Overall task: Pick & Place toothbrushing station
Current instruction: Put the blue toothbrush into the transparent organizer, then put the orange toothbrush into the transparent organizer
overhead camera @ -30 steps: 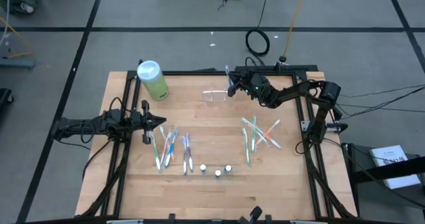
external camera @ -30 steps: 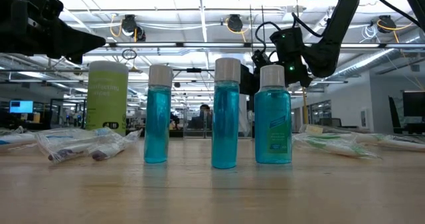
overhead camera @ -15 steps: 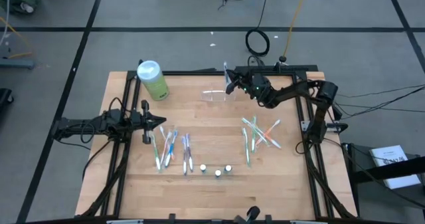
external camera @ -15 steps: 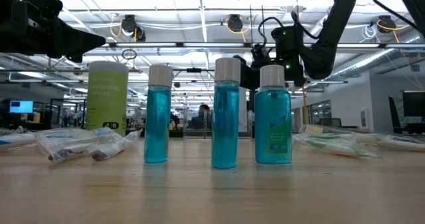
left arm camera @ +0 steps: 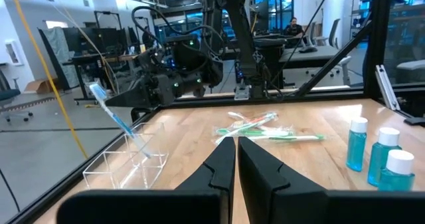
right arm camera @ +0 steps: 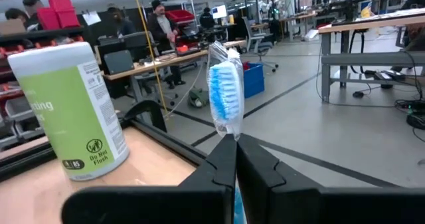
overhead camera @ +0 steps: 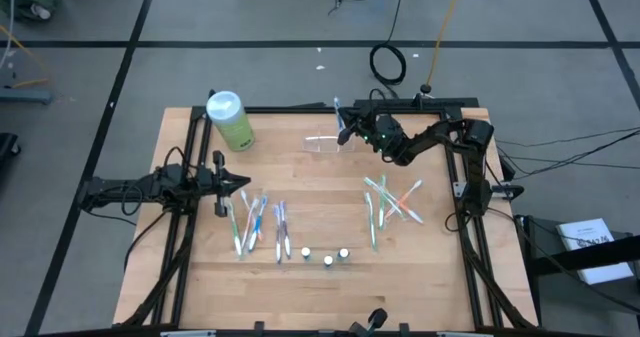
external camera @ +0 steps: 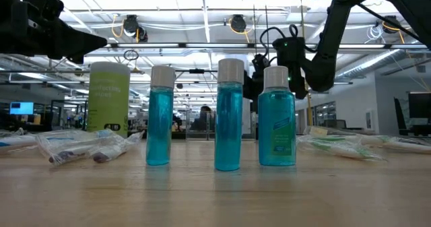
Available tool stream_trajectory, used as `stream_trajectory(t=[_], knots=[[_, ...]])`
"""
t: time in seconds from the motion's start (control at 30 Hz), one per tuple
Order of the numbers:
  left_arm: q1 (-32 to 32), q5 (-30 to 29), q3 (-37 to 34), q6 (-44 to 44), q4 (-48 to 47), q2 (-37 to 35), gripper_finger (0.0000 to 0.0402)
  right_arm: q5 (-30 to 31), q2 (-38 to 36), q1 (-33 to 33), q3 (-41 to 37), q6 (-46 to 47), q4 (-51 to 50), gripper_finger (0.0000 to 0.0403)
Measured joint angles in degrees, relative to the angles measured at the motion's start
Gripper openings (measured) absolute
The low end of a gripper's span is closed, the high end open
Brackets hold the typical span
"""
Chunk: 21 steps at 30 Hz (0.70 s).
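Right gripper: you are seeing the dark right gripper (overhead camera: 347,128) hanging over the bench's far edge, its fingers pinching a plastic-wrapped toothbrush with blue bristles (right arm camera: 225,102) by the handle, head upward.
Toothbrush tip: its lower end is reaching down into the small clear plastic compartment holder (overhead camera: 325,143) (whether it is touching the bottom, you cannot tell).
Holder: the toothbrushing station is lying near the middle of the far edge, just beside the right gripper.
Left gripper: the dark left gripper (overhead camera: 240,182) is waiting by the left edge with its fingers pressed together, nothing between them.
Bottle: the light-green cylindrical bottle with a white cap (overhead camera: 229,119) is standing at the far left corner.
Other items: loose wrapped toothbrushes (overhead camera: 392,199) are lying toward the right edge, more (overhead camera: 252,222) toward the left; three small blue-liquid bottles with white caps (external camera: 229,115) are standing near the near edge.
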Motion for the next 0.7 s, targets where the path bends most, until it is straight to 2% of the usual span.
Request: stream_trajectory(t=[0.2,0.57,0.7], knots=[[0.0,0.0,0.0,-1.1,0.0,0.0,0.0026,0.0,0.0,0.0,0.0,-0.5,-1.5,0.0018],[0.0,0.0,0.0,-1.1,-0.1,0.0,0.0026,0.0,-0.1,0.0,0.0,-3.7,0.2,0.0138],[0.0,0.0,0.0,-1.1,-0.1,0.0,0.0026,0.1,-3.1,0.4,0.0,-5.5,-1.0,0.0168]])
